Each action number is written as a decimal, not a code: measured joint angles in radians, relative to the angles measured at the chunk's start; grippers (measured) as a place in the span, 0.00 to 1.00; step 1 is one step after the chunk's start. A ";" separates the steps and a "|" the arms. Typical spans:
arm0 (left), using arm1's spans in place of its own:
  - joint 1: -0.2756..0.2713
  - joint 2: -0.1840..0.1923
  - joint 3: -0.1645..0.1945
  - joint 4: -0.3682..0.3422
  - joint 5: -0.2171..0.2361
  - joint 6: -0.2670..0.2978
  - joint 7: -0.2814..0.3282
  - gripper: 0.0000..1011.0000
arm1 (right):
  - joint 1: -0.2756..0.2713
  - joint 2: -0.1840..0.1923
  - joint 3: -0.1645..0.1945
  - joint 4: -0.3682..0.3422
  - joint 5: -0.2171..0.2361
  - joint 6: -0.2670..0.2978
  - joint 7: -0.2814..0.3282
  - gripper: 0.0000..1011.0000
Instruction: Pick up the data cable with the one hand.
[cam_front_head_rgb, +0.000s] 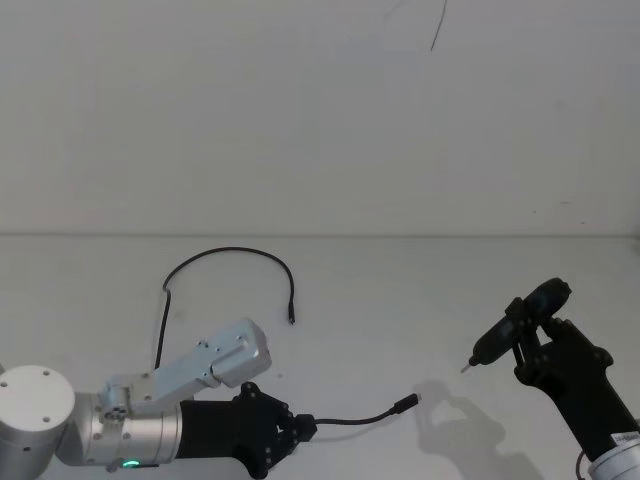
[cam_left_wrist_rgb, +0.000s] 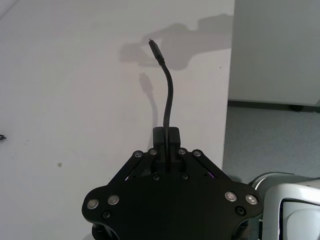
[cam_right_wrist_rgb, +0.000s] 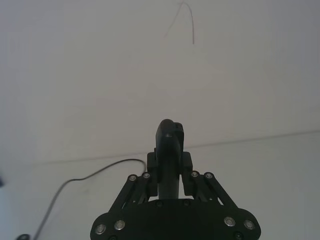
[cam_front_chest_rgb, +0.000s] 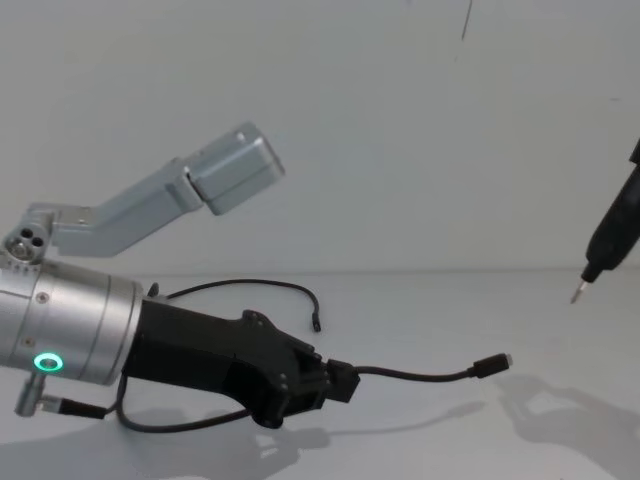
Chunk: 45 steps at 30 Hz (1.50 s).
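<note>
Two ends of the data cable (cam_front_head_rgb: 228, 252) are in sight. One plug juts out past my left gripper (cam_front_head_rgb: 303, 428), raised just above the white table (cam_front_head_rgb: 420, 290), and the other lies flat farther back. My left jaws are clenched on the cord well back from the near plug. The slack runs back beside my wrist and arcs across the tabletop. My right gripper (cam_front_head_rgb: 528, 338) hangs off to the right, closed around a slim black tool (cam_front_head_rgb: 497, 338). Its metal tip angles down toward the table, well apart from the cable. A plain pale wall (cam_front_head_rgb: 300, 120) stands behind.
</note>
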 joint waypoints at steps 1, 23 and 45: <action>0.001 0.002 -0.001 -0.001 -0.002 -0.003 -0.001 0.05 | 0.000 0.000 0.000 0.000 0.000 0.000 0.000 0.26; 0.007 0.023 -0.011 -0.008 -0.025 -0.036 -0.020 0.05 | -0.004 -0.020 0.005 0.011 0.185 0.063 0.075 0.26; 0.008 0.026 -0.012 -0.009 -0.029 -0.040 -0.022 0.05 | 0.024 -0.053 -0.006 0.071 0.217 0.057 0.016 0.26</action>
